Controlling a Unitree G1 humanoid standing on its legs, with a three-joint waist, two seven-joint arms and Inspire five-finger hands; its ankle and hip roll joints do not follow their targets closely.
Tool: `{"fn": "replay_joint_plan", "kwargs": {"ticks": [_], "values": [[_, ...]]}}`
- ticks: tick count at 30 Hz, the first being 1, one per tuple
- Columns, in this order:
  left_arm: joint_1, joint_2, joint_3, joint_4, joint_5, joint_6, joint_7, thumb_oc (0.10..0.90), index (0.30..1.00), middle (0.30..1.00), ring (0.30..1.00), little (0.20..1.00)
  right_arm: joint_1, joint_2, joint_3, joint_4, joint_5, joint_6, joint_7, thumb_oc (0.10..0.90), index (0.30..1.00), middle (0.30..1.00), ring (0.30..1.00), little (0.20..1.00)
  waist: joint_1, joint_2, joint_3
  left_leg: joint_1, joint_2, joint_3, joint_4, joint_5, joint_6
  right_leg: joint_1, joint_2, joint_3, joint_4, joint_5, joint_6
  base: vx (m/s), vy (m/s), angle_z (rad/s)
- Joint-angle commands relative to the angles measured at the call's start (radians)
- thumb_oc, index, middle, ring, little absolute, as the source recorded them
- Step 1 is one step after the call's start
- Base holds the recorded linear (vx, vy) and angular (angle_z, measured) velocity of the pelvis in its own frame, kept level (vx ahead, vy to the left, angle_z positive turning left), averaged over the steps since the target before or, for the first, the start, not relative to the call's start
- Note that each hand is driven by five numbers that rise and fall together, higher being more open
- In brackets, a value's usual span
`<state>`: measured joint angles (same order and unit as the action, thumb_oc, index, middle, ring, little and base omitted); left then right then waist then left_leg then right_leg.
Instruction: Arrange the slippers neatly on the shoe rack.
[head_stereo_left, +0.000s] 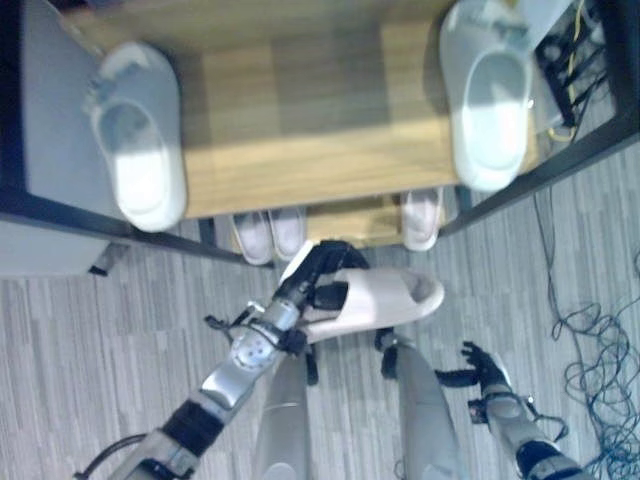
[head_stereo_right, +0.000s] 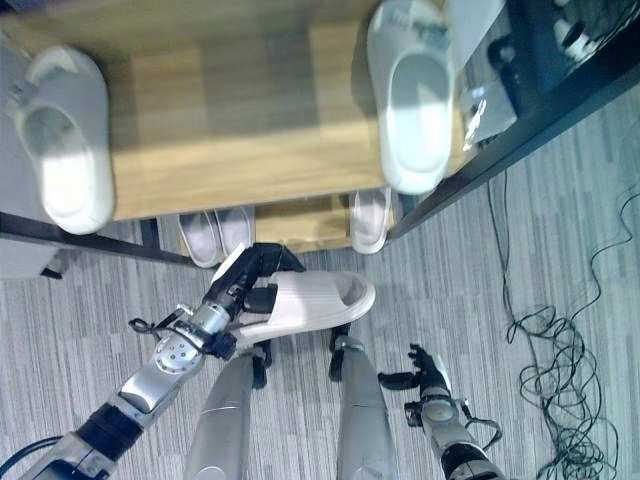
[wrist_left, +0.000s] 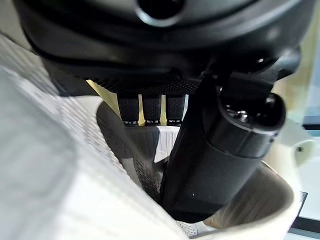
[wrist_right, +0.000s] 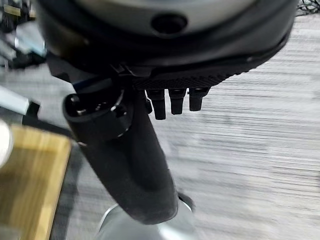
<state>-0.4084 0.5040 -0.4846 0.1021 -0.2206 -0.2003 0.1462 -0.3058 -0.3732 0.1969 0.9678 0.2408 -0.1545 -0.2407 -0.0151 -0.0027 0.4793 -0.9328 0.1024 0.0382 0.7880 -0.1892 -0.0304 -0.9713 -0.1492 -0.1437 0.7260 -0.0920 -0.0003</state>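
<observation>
Gripping a white slipper by its strap, the left hand holds it above the floor just in front of the rack, its long axis crosswise and its toe toward the robot's right. Two white slippers sit on the rack's top shelf. The right hand hangs low, fingers loosely spread, empty.

Left wrist view: fingers and thumb curl round the slipper's strap. No writing is legible.

Right wrist view: fingers short and relaxed above bare floor.
</observation>
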Motion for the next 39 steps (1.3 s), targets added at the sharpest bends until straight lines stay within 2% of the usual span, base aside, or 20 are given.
{"fn": "replay_joint_plan", "kwargs": {"ticks": [1, 3, 4, 7, 8, 9, 16, 18, 19, 20, 23, 27, 32, 39], "values": [[-0.049, 0.0, 0.051, -0.132, 0.079, -0.113, 0.113, 0.4, 0.3, 0.3, 0.3, 0.3, 0.084, -0.054, -0.016, -0.116, 0.076, -0.094, -0.071, 0.8, 0.9, 0.9, 0.9, 0.9, -0.011, 0.017, -0.123, -0.128, 0.006, -0.053, 0.128, -0.083, 0.002, -0.058, -0.051, 0.014, 0.15, -0.167, 0.057, -0.04, 0.049, 0.0], [-0.097, 0.012, 0.069, -0.13, 0.115, -0.105, 0.173, 0.4, 0.3, 0.3, 0.3, 0.3, 0.074, -0.054, -0.02, -0.172, 0.087, -0.108, -0.091, 0.8, 0.9, 0.9, 0.9, 0.9, -0.019, 0.016, -0.119, -0.221, 0.011, -0.074, 0.228, -0.124, 0.014, -0.145, -0.057, 0.034, 0.247, -0.206, 0.047, -0.03, 0.05, -0.01], [-0.1, 0.011, 0.067, -0.128, 0.116, -0.105, 0.175, 0.4, 0.3, 0.3, 0.3, 0.3, 0.073, -0.053, -0.02, -0.173, 0.087, -0.107, -0.092, 0.8, 0.9, 0.9, 0.9, 0.9, -0.018, 0.016, -0.121, -0.229, 0.011, -0.075, 0.235, -0.127, 0.014, -0.152, -0.057, 0.035, 0.254, -0.21, 0.047, 0.02, 0.043, 0.0], [-0.182, 0.048, 0.093, -0.129, 0.149, -0.095, 0.252, 0.4, 0.3, 0.3, 0.3, 0.3, 0.047, -0.066, -0.022, -0.273, 0.093, -0.13, -0.117, 0.8, 0.9, 0.9, 0.9, 0.9, -0.025, 0.02, -0.114, -0.347, 0.01, -0.09, 0.386, -0.192, 0.031, -0.268, -0.066, 0.056, 0.409, -0.267, 0.037, 0.06, 0.061, 0.04], [-0.246, 0.073, 0.105, -0.117, 0.173, -0.081, 0.302, 0.4, 0.3, 0.3, 0.3, 0.3, 0.029, -0.074, -0.017, -0.328, 0.094, -0.145, -0.125, 0.8, 0.9, 0.9, 0.9, 0.9, -0.029, 0.023, -0.1, -0.408, 0.007, -0.094, 0.497, -0.236, 0.04, -0.33, -0.072, 0.07, 0.526, -0.31, 0.03, 0.14, 0.089, 0.05], [-0.281, 0.083, 0.106, -0.108, 0.18, -0.074, 0.324, 0.4, 0.3, 0.3, 0.3, 0.3, 0.018, -0.079, -0.012, -0.359, 0.095, -0.152, -0.131, 0.8, 0.9, 0.9, 0.9, 0.9, -0.029, 0.024, -0.091, -0.44, 0.008, -0.099, 0.557, -0.264, 0.045, -0.367, -0.077, 0.08, 0.589, -0.336, 0.031, 0.15, 0.094, 0.04], [-0.583, 0.206, 0.058, -0.017, 0.228, -0.012, 0.443, 0.4, 0.3, 0.3, 0.3, 0.3, -0.055, -0.149, 0.014, -0.512, 0.071, -0.171, -0.138, 0.8, 0.9, 0.9, 0.9, 0.9, -0.051, 0.031, -0.028, -0.636, -0.01, -0.105, 0.971, -0.4, 0.061, -0.572, -0.092, 0.148, 0.996, -0.462, 0.038, 0.17, 0.026, -0.05], [-0.672, 0.233, 0.03, 0.033, 0.222, 0.007, 0.455, 0.4, 0.3, 0.3, 0.3, 0.3, -0.074, -0.167, 0.02, -0.533, 0.063, -0.17, -0.136, 0.8, 0.9, 0.9, 0.9, 0.9, -0.054, 0.024, 0.013, -0.637, -0.01, -0.1, 1.04, -0.43, 0.056, -0.588, -0.089, 0.183, 1.084, -0.489, 0.034, 0.13, -0.009, 0.07], [-0.675, 0.233, 0.028, 0.035, 0.222, 0.007, 0.455, 0.4, 0.3, 0.3, 0.3, 0.3, -0.075, -0.167, 0.019, -0.533, 0.063, -0.17, -0.136, 0.8, 0.9, 0.9, 0.9, 0.9, -0.054, 0.022, 0.014, -0.637, -0.01, -0.099, 1.042, -0.431, 0.056, -0.589, -0.089, 0.185, 1.087, -0.491, 0.035, 0.12, 0.015, 0.09], [-0.745, 0.257, 0.007, 0.07, 0.22, 0.022, 0.464, 0.4, 0.3, 0.3, 0.3, 0.3, -0.081, -0.18, 0.029, -0.56, 0.049, -0.163, -0.126, 0.8, 0.9, 0.9, 0.9, 0.9, -0.057, 0.018, 0.04, -0.637, -0.011, -0.101, 1.093, -0.453, 0.057, -0.598, -0.083, 0.214, 1.153, -0.509, 0.035, 0.1, 0.028, 0.06], [-0.869, 0.285, -0.06, 0.147, 0.22, 0.04, 0.488, 0.4, 0.3, 0.3, 0.3, 0.3, -0.082, -0.212, 0.067, -0.584, 0.023, -0.153, -0.104, 0.8, 0.9, 0.9, 0.9, 0.9, -0.054, 0.019, 0.041, -0.637, -0.013, -0.117, 1.163, -0.493, 0.064, -0.599, -0.072, 0.251, 1.23, -0.537, 0.041, 0.1, 0.028, -0.02], [-0.929, 0.299, -0.099, 0.192, 0.218, 0.056, 0.507, 0.4, 0.3, 0.3, 0.3, 0.3, -0.068, -0.23, 0.109, -0.61, 0.016, -0.143, -0.073, 0.8, 0.9, 0.9, 0.9, 0.9, -0.045, 0.029, 0.041, -0.637, -0.011, -0.134, 1.241, -0.536, 0.076, -0.599, -0.058, 0.279, 1.308, -0.566, 0.047, 0.06, 0.04, -0.12], [-0.985, 0.292, -0.139, 0.242, 0.214, 0.061, 0.516, 0.4, 0.3, 0.3, 0.3, 0.3, -0.067, -0.247, 0.127, -0.615, 0.023, -0.145, -0.059, 0.8, 0.9, 0.9, 0.9, 0.9, -0.042, 0.028, 0.041, -0.637, -0.016, -0.145, 1.278, -0.551, 0.079, -0.599, -0.054, 0.288, 1.342, -0.584, 0.041, 0.03, 0.004, -0.1], [-1.057, 0.26, -0.201, 0.335, 0.195, 0.071, 0.503, 0.4, 0.3, 0.3, 0.3, 0.3, -0.072, -0.271, 0.158, -0.623, 0.011, -0.142, -0.041, 0.8, 0.9, 0.9, 0.9, 0.9, -0.052, 0.015, 0.041, -0.637, -0.018, -0.14, 1.331, -0.574, 0.064, -0.599, -0.062, 0.312, 1.399, -0.603, 0.034, 0.02, -0.001, 0.0]]}}
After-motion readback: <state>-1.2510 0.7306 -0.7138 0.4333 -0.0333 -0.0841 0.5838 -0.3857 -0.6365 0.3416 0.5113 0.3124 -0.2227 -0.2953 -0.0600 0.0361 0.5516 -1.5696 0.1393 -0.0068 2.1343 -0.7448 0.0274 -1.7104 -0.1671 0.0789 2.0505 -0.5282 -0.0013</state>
